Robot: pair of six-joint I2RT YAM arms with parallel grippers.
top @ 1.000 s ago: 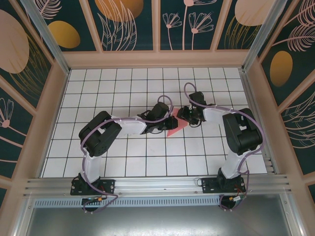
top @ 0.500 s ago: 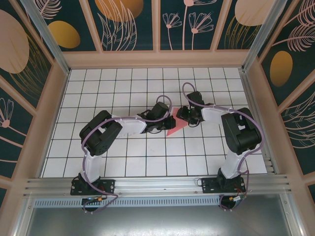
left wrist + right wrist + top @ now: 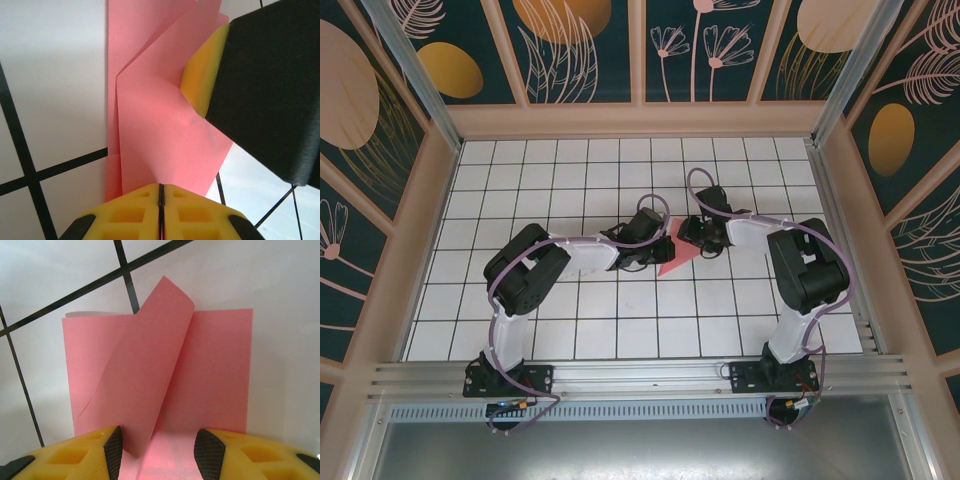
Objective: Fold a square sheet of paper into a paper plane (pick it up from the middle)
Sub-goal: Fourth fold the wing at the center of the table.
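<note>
The thin pink-red square sheet of paper (image 3: 676, 257), partly folded with one flap raised, lies at the centre of the white grid-tiled table (image 3: 570, 310), between the two arms. The left gripper (image 3: 160, 194) is nearly shut over the sheet's left part. The right gripper (image 3: 157, 446) stands partly apart, its jaws on either side of the raised flap.
</note>
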